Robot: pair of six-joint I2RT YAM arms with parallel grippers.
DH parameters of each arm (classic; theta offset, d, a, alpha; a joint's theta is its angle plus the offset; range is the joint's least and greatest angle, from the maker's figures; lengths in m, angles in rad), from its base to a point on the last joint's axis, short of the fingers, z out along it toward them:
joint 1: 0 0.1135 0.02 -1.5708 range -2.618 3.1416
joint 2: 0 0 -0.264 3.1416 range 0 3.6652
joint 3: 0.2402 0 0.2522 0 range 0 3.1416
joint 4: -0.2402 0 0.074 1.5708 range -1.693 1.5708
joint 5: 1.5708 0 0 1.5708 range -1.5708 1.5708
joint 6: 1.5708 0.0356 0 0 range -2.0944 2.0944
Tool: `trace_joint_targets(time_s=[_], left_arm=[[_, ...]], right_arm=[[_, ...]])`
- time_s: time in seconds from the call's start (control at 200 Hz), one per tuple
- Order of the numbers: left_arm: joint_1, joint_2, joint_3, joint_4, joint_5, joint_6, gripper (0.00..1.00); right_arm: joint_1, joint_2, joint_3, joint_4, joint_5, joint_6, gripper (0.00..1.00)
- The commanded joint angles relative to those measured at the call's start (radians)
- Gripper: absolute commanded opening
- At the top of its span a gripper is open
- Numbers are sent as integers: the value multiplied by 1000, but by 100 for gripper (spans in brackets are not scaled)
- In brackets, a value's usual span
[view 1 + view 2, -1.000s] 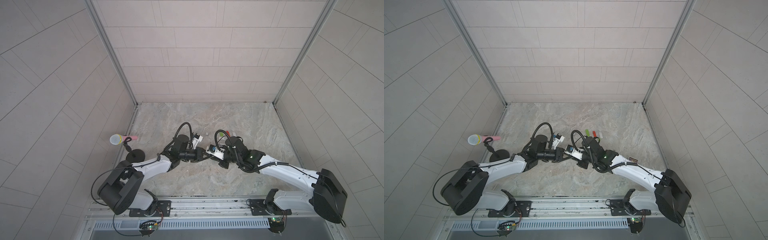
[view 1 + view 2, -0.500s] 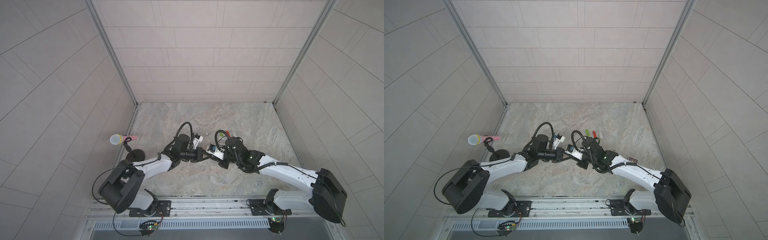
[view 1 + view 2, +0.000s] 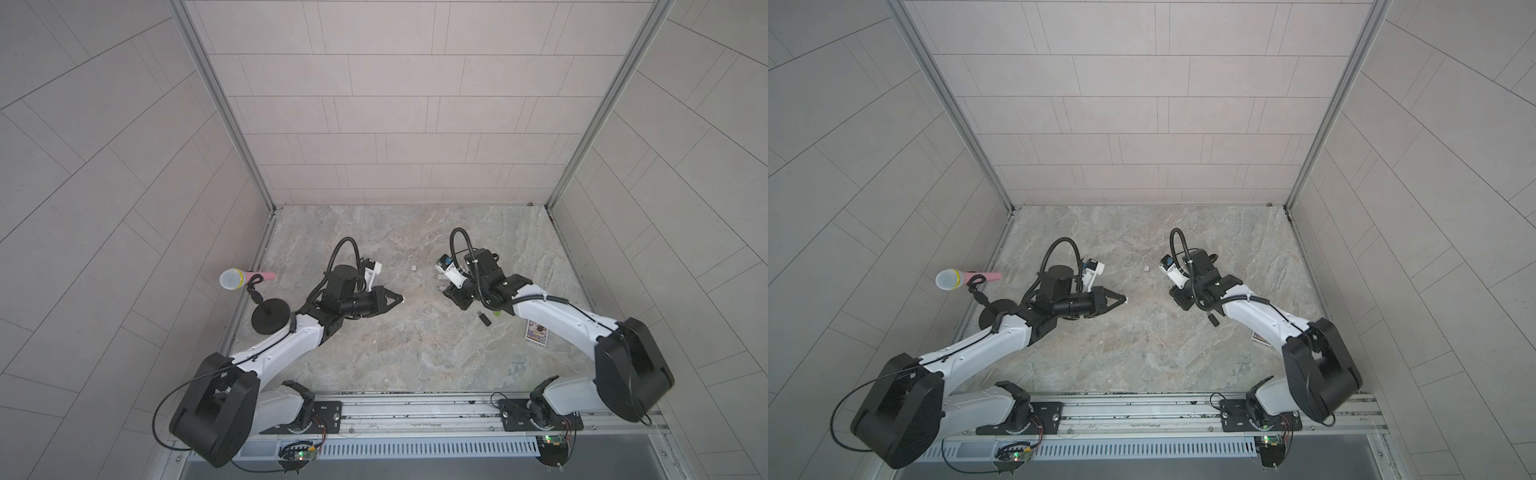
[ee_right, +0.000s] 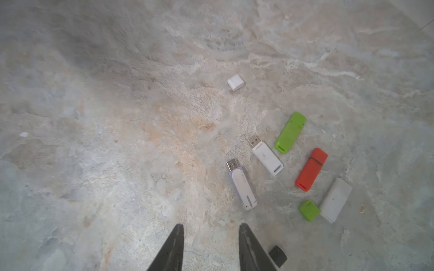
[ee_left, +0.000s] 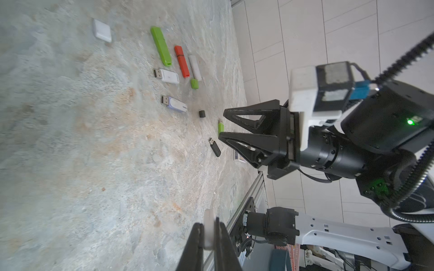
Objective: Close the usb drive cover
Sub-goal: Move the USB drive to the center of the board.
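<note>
— Your left pincer [image 5: 208, 225] is clamped on a small white piece [image 5: 209, 237], pinched flat between both fingers. It is blurred, so you cannot tell from this whether it is a cover.
— Agreed. Your right pincer [image 4: 211, 225] stands parted over the stone table [image 4: 94, 140], with nothing between its fingers.
— From that right pincer, you have two uncapped drives just ahead and a little to one side. Nearest is a white-and-lilac drive [image 4: 242, 187], plug bare. Past it lies a white drive [image 4: 266, 157], plug bare too.
— Beyond those you see a green drive [image 4: 290, 131], a red drive [image 4: 311, 169] and a pale capped drive [image 4: 335, 199]. A loose green cap [image 4: 309, 210] lies just beside the pale one.
— A black cap [image 4: 277, 256] shows right by one finger of your right pincer, partly hidden behind it. Farther ahead, apart from the rest, lies a loose white cap [image 4: 235, 82].
— In both top views your two pincers point toward each other, with bare table between their tips.
</note>
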Motion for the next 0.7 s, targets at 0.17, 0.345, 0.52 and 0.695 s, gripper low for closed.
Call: trace_joint_targets(time_s=[0.17,0.345,0.52,0.695], left_arm=[[23,-39,-15,-61,5,47,6],[26,-49,-19,-68,3,54,6],[28,-47,-12,-93,11,73,5],[28,-46,-9,-102,9,78,5]], right_arm=[[-2,261,259,-320,191,-152,41],[-2,380,386,-433,182,-209,42],[-2,465,472,-486,172,-227,43],[-2,531,534,-509,184,-237,45]])
